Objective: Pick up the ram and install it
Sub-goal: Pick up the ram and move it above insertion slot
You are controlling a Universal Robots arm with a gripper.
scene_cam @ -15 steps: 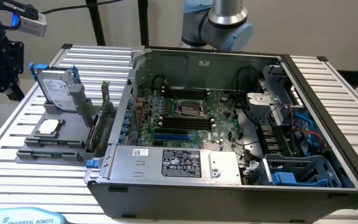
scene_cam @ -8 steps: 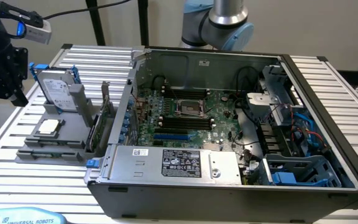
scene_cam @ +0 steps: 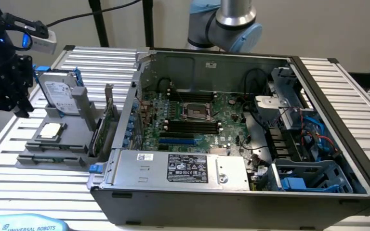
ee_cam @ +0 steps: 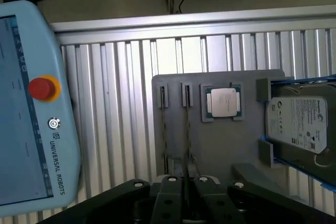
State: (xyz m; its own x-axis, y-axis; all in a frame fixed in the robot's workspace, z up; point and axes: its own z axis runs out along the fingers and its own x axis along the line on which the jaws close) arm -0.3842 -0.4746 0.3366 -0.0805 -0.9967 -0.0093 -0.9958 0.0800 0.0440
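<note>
Here the ram (ee_cam: 187, 129) is seen edge-up in the grey holder (ee_cam: 231, 150), its length lined up with the gap between the slightly parted fingers (ee_cam: 172, 187).

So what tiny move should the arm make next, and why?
Probably ease straight down: the arm hangs over the grey holder, and one ram stick, standing on edge there, lies directly beneath it, seemingly not yet touched.
</note>
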